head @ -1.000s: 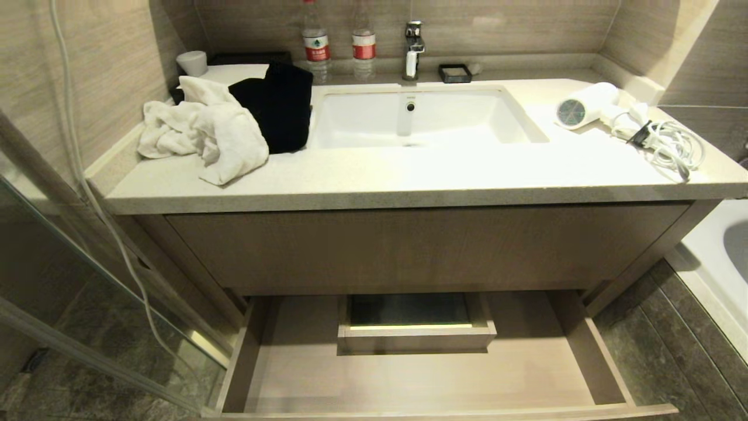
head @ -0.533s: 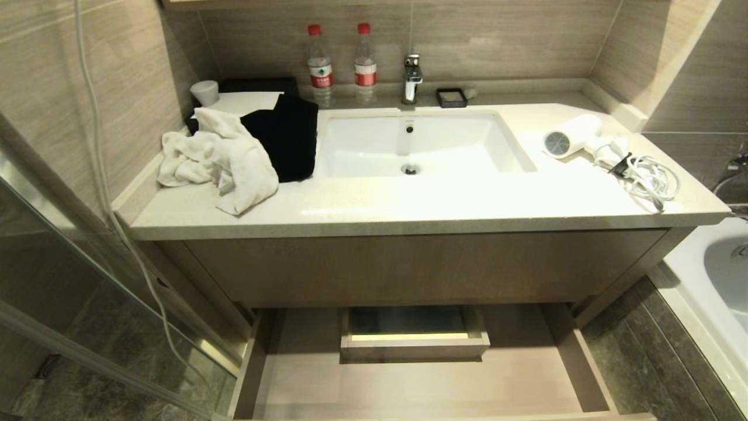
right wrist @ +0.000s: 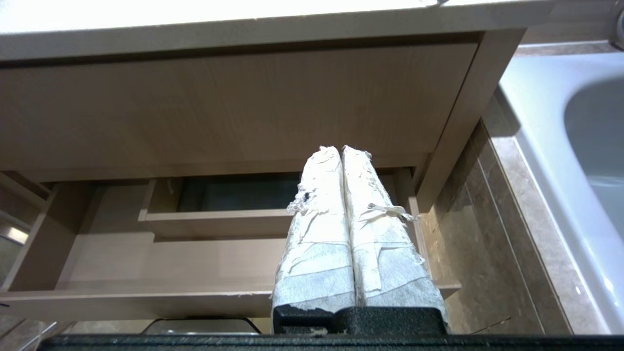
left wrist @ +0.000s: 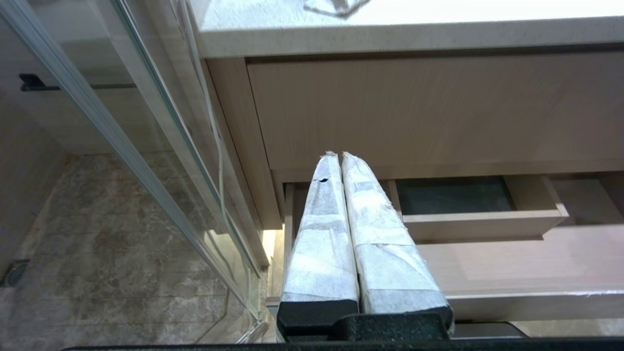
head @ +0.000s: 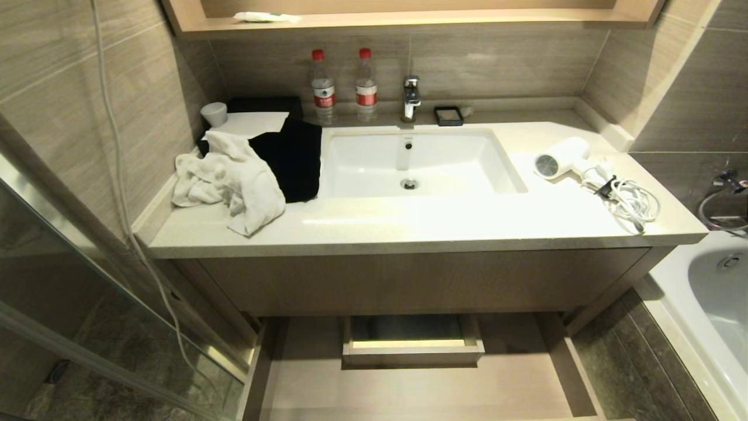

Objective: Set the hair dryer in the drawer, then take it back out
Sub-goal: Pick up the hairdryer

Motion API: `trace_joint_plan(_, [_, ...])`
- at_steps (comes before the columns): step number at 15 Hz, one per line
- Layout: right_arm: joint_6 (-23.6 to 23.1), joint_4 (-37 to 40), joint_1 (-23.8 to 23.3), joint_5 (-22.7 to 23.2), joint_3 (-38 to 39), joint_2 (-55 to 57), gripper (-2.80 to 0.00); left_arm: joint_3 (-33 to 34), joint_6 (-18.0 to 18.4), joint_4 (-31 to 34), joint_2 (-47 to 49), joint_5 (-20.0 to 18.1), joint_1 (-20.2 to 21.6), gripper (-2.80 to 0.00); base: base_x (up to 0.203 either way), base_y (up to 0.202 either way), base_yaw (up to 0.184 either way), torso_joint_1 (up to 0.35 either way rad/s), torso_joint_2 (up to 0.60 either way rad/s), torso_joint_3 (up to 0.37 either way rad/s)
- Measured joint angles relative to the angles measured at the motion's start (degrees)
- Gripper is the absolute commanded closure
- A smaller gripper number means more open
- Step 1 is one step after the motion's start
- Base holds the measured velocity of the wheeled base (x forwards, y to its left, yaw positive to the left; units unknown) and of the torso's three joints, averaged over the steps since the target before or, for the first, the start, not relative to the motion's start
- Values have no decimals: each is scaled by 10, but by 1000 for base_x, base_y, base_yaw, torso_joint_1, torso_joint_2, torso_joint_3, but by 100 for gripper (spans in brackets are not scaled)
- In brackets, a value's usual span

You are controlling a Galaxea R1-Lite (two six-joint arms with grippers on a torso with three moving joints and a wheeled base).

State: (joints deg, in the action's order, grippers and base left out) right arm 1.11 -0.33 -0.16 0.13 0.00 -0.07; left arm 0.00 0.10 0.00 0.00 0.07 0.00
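On the counter's right end the hair dryer lies grille toward the sink, above the right gripper (nearer arm), whose fingers are pressed together like those of the left gripper.

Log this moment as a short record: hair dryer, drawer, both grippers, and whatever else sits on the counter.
hair dryer: lying on the counter to the right of the sink, grille toward the basin, cord bunched beside it
drawer: pulled open below the cabinet front, nothing lying in it, boxed cut-out at its back
left gripper: shut, holding nothing, in front of the cabinet
right gripper: shut, holding nothing, in front of the cabinet
other items: white towel, black cloth, two water bottles
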Motion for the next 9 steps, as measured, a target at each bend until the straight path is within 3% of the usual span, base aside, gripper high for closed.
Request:
trace_joint_plan(5, [0,0,0,0,0,0,0,0,0,0,0,0,0,0,0,0,0,180,-335,-163])
trace_joint_plan(9, [-1,0,0,1,0,0,0,0,0,0,0,0,0,0,0,0,0,25,-44,-19])
